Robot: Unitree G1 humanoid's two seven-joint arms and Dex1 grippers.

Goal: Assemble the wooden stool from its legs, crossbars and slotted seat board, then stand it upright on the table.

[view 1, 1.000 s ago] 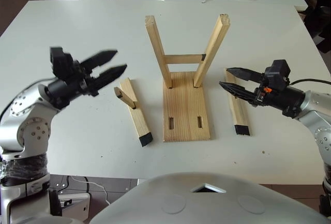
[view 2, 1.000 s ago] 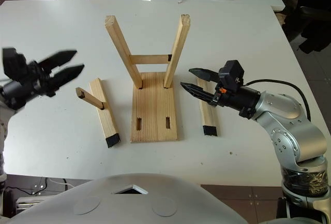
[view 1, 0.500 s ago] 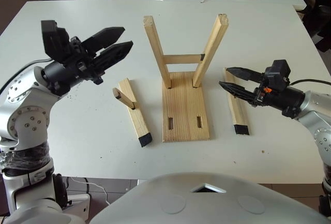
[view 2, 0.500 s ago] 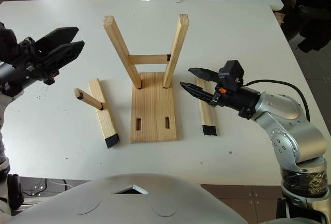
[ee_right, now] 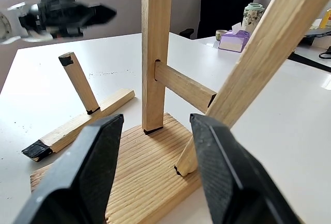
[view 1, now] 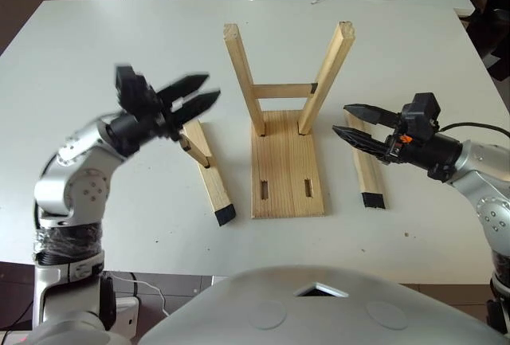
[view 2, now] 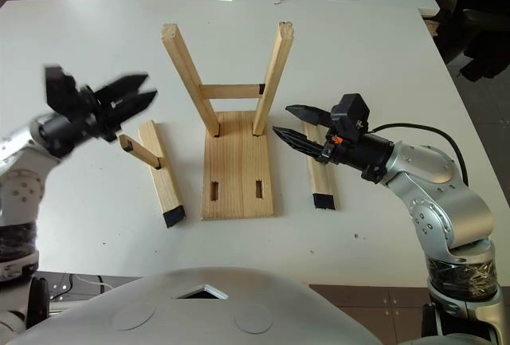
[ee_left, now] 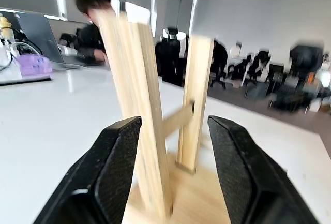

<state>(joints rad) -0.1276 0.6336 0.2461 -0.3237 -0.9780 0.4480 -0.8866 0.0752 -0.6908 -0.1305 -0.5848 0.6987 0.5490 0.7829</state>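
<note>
While both sets of jaws stand parted and empty, the pale wooden slotted seat board (view 1: 287, 178) lies flat on the white table (view 1: 96, 42) toward its near edge. Two upright legs (view 1: 243, 74) and a crossbar (view 1: 283, 90) stand in it. It sits between the black left gripper (view 1: 213, 88) and black right gripper (view 1: 339, 119), touching neither.

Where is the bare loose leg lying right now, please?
In the head view the leg lies flat on the table, right of the seat board, beneath the right hand.

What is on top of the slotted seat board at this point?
Two legs joined by a crossbar stand in the far slots of the seat board; the two near slots are empty. The leg ends inside the slots are hidden.
</note>
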